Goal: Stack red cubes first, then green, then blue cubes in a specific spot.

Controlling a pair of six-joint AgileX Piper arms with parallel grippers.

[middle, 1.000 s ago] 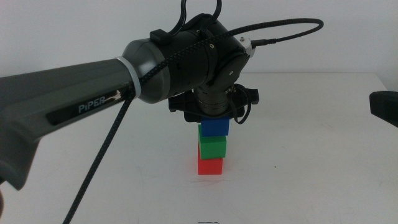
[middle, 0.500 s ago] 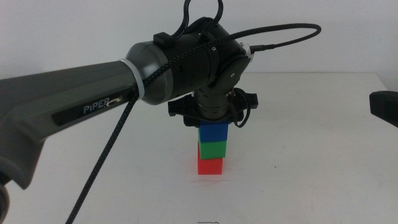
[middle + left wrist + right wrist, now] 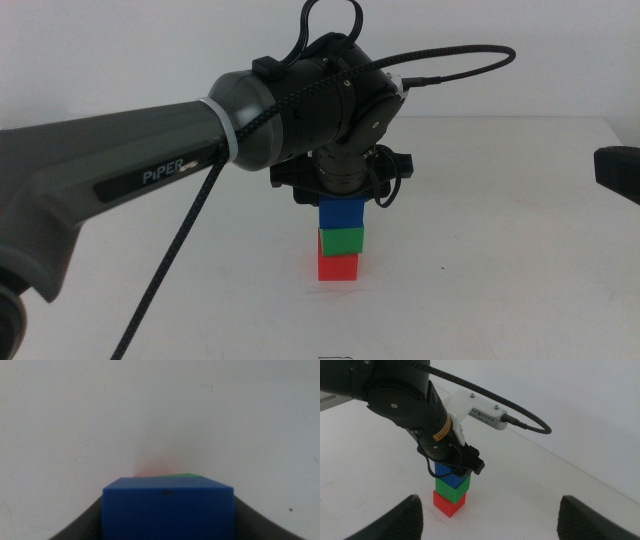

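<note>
The red cube rests on the white table with the green cube on top of it. The blue cube sits on the green one and tops the stack. From straight above, my left gripper is shut on the blue cube, which fills the space between its dark jaws in the left wrist view. A sliver of green cube shows past it. My right gripper waits at the right, open and empty. It looks at the stack's red cube, green cube and blue cube.
The left arm and its black cable reach across the table from the left, above the stack. The right gripper's body shows at the right edge. White tabletop surrounds the stack.
The left gripper has come down with the blue cube. A small gap above the green cube has closed, and the blue cube now rests on it.
</note>
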